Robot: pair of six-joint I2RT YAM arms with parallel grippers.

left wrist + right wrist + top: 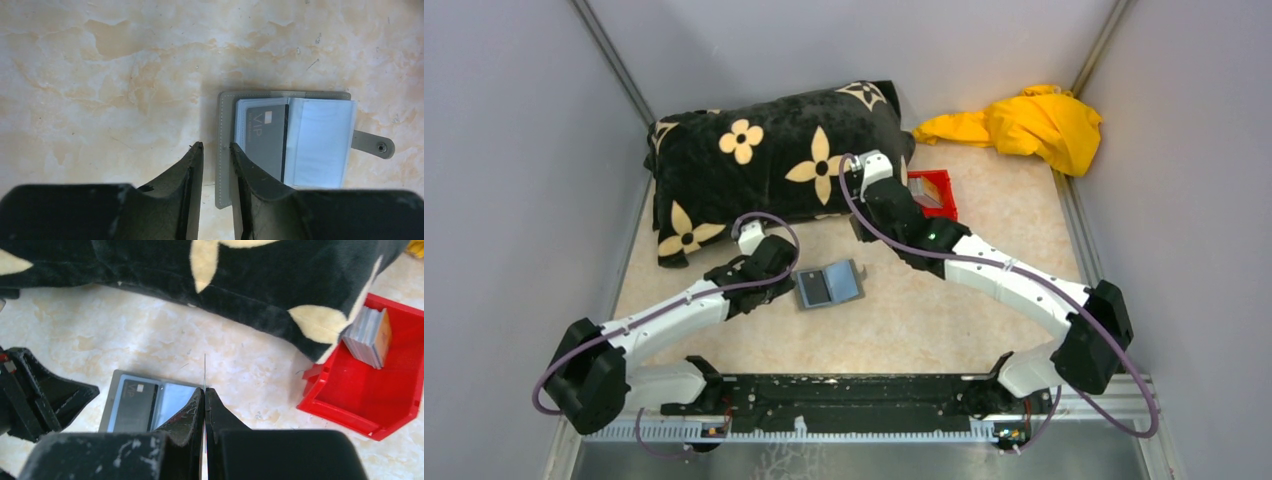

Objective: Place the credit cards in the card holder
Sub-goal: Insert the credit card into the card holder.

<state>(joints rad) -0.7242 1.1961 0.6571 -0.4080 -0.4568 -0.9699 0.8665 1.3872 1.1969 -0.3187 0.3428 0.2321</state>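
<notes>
Credit card [204,371], edge-on and barely a sliver, sits pinched in your right gripper [204,392] near the card holder [829,285], which lies open around the middle of the table. Your left gripper [216,150] stands with jaws slightly apart over the holder's left edge, beside a sleeved VIP card [264,142]. Steady that cover, tilt the card flat and feed it into a free sleeve. More cards [370,335] wait in the red bin [350,405] toward the far edge.
</notes>
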